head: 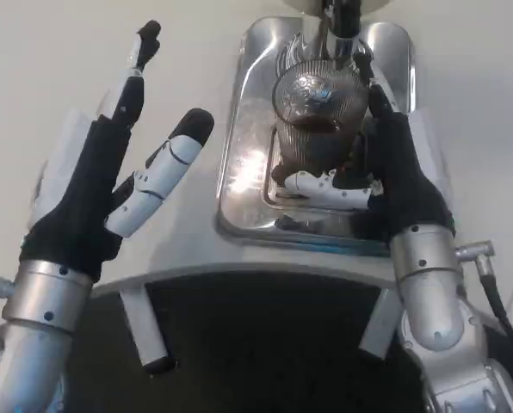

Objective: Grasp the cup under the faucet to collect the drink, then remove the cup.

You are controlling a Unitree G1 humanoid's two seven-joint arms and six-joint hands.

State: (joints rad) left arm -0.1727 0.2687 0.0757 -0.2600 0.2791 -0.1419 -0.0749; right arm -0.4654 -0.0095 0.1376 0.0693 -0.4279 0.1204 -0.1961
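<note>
White table (33, 77): matte, smooth, its near edge curved, carrying everything listed. Drip tray (239, 185): polished steel, rectangular with rounded corners, mirror-bright, standing at the far middle of the table and reaching toward the near edge. Left hand (110, 185): black palm, white-and-black fingers spread apart and raised, holding nothing, over the table's left side well apart from the tray. Right hand (386, 181): black-backed, open around the cup from the tray's right side, one white finger crossing the cup's lower front. Cup (312, 120): clear ribbed glass, rounded and tapering toward the base, upright in the middle of the tray directly under the faucet. Faucet (338, 21): shiny silver metal spout at the tray's far edge, just above the cup's rim. Drink (312, 125): dark brown liquid, filling the cup only part-way. Progress, as judged: grasp not yet made, collecting under way or nearly finished; lifting the cup clear of the faucet and tray is not yet done.
</note>
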